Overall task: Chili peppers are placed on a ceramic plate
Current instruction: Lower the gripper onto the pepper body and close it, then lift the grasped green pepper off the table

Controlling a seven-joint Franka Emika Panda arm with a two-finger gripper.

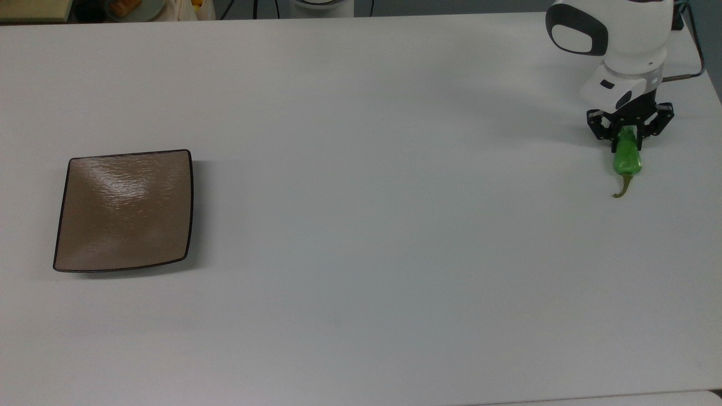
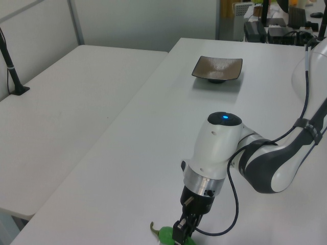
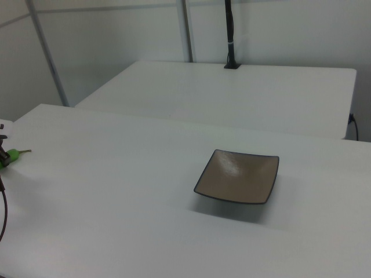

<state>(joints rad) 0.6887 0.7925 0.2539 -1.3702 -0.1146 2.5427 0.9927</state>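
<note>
The green chili pepper [image 1: 627, 160] lies on the white table at the top view's far right, its olive stem pointing toward the bottom of that view. My gripper [image 1: 626, 145] comes down over the pepper's upper end with its fingers pressed against both sides, shut on it. The left view has the pepper [image 2: 164, 236] at the bottom edge under the gripper [image 2: 181, 236]. In the right view the pepper [image 3: 11, 155] sits at the far left. The square tan-brown ceramic plate [image 1: 124, 210] rests far off at the top view's left, with nothing on it; the plate [image 2: 217, 68] [image 3: 237, 176] also appears in both side views.
The table's edge [image 1: 712, 79] runs close to the pepper on the top view's right, with a cable [image 1: 685, 63] behind the arm. A second white table [image 2: 66, 117] stands beside this one, carrying a black post [image 2: 13, 76]. Cluttered items [image 2: 265, 28] sit past the plate.
</note>
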